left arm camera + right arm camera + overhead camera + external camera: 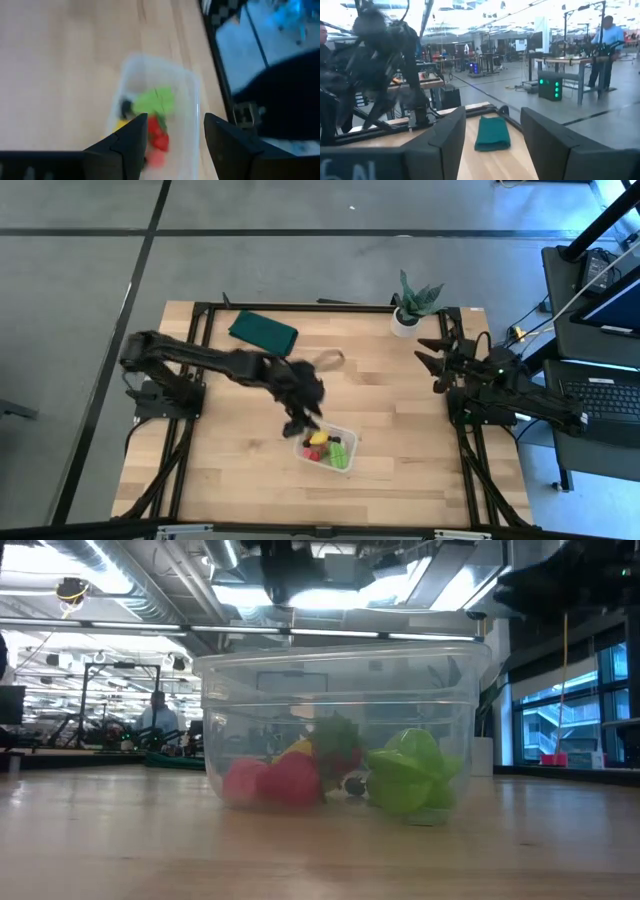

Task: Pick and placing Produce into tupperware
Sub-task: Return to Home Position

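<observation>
- Above the tub's [346, 437] 10 o'clock corner: left gripper [301, 426], fingers spread, holding nothing.
- Tub mid-surface [400, 470], long axis roughly 10-to-4; produce [328, 448] inside, none seen loose.
- Right gripper [432, 352] at the 3 o'clock edge, fingers spread, well apart.
- Cloth [263, 331] at 11, potted plant [413, 302] at 1.
- Person [157, 714] at the benches beyond.

A light wooden table [400, 430] stands on a grey concrete floor [300, 265] crossed by dark lines [350, 232]. At its right side, a dark workstation [590, 340] carries an open laptop [608, 395]. Beyond the table, a large open workshop spreads under bright ceiling strip lights [330, 595] and exposed ducts [150, 582]. Workbenches [555, 61] line the hall, and tall windows [558, 715] show blue daylight on one side.
</observation>
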`<state>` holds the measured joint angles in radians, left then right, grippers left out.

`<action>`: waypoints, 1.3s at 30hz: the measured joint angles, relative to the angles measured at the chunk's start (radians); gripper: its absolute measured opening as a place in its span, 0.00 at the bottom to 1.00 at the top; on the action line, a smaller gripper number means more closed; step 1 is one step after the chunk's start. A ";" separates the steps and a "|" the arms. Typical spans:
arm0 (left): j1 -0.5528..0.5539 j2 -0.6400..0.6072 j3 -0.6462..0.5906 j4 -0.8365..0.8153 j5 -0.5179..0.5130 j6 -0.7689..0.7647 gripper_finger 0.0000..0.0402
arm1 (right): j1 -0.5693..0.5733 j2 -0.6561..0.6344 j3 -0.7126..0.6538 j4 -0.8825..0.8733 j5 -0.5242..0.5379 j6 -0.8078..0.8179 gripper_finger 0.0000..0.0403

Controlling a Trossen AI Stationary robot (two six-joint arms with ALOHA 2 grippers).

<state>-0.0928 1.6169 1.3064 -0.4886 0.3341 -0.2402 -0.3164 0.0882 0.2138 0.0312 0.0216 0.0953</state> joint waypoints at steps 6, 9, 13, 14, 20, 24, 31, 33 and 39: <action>0.053 -0.258 0.000 0.008 -0.292 0.098 0.48 | 0.000 0.037 0.138 -0.083 0.000 -0.050 0.48; 0.064 -0.376 0.000 0.023 -0.449 0.188 0.47 | 0.000 0.095 0.222 -0.136 0.001 -0.077 0.48; 0.063 -0.498 0.002 0.043 -0.592 0.305 0.46 | -0.002 0.199 0.330 -0.167 0.075 -0.094 0.48; 0.063 -0.523 0.002 0.042 -0.626 0.330 0.46 | -0.002 0.228 0.358 -0.178 0.100 -0.119 0.48; 0.077 -0.636 -0.002 -0.023 -0.839 0.401 0.47 | -0.003 0.373 0.485 -0.177 0.219 -0.316 0.48; 0.103 -0.718 -0.050 -0.075 -0.895 0.407 0.46 | -0.018 0.398 0.499 -0.169 0.352 -0.384 0.48; 0.168 -0.949 -0.247 -0.043 -0.921 0.434 0.45 | -0.135 0.386 0.394 -0.071 0.403 -0.370 0.48; 0.187 -1.022 -0.315 -0.021 -0.921 0.434 0.46 | -0.173 0.397 0.349 -0.038 0.397 -0.366 0.48; 0.227 -1.246 -0.519 0.037 -0.922 0.395 0.47 | -0.283 0.394 0.207 0.118 0.242 -0.262 0.48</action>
<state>0.1345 0.3707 0.7876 -0.4516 -0.5881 0.1552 -0.5995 0.4824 0.4205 0.1496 0.2636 -0.1672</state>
